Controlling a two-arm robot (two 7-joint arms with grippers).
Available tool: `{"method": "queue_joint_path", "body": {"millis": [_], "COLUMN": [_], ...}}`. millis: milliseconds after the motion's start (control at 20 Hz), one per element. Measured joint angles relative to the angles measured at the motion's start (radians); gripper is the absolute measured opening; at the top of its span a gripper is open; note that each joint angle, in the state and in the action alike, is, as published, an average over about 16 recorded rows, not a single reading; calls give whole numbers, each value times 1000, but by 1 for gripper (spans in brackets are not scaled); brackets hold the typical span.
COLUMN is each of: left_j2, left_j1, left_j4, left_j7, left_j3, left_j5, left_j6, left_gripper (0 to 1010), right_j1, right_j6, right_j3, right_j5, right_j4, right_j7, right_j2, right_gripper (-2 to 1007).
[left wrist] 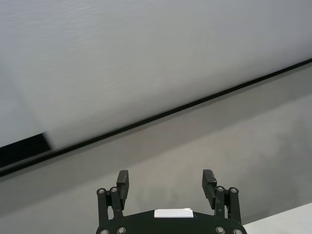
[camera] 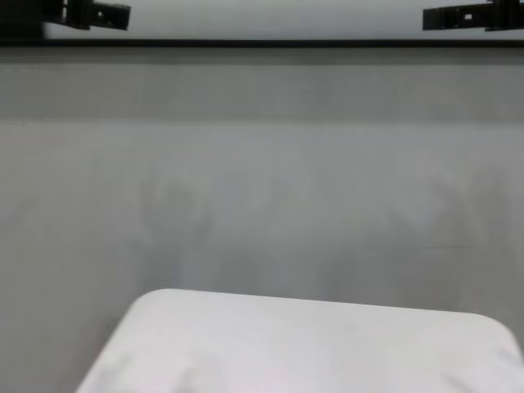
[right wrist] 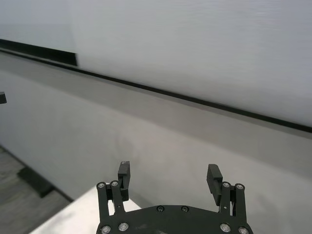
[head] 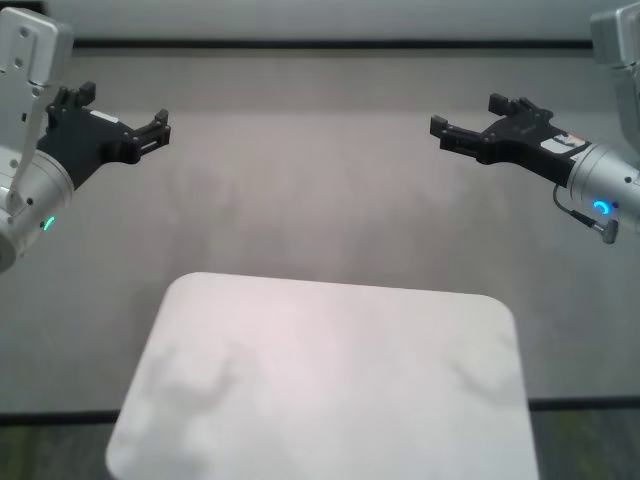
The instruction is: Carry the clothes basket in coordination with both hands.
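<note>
The clothes basket is not in any view. My left gripper point(head: 158, 128) is raised at the left, above and beyond the white table point(head: 320, 400), open and empty. My right gripper point(head: 442, 132) is raised at the right at about the same height, open and empty, its fingers pointing toward the left one. The left wrist view shows the left gripper point(left wrist: 165, 181) with its fingers apart and nothing between them. The right wrist view shows the right gripper point(right wrist: 169, 174) the same way. In the chest view only the tips of the left gripper point(camera: 115, 14) and the right gripper point(camera: 438, 18) show along the top edge.
A white table with rounded corners point(camera: 319, 344) stands just before me. Beyond it stands a grey wall with a dark strip and a paler part above. Dark carpet shows at the near sides of the table.
</note>
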Motion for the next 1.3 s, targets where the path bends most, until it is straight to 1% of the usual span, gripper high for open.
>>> {"method": "queue_joint_path", "body": {"millis": [1300], "left_j2": [0], "left_j1": [0], "left_j4": [0], "left_j7": [0], "left_j3": [0], "left_j5": [0], "left_j6": [0], "left_gripper": [1002], "right_j1": [0], "right_j6": [0], "right_j3": [0], "right_j5": [0], "right_j4": [0], "right_j7": [0], "right_j2": [0], "right_gripper": [1004]}}
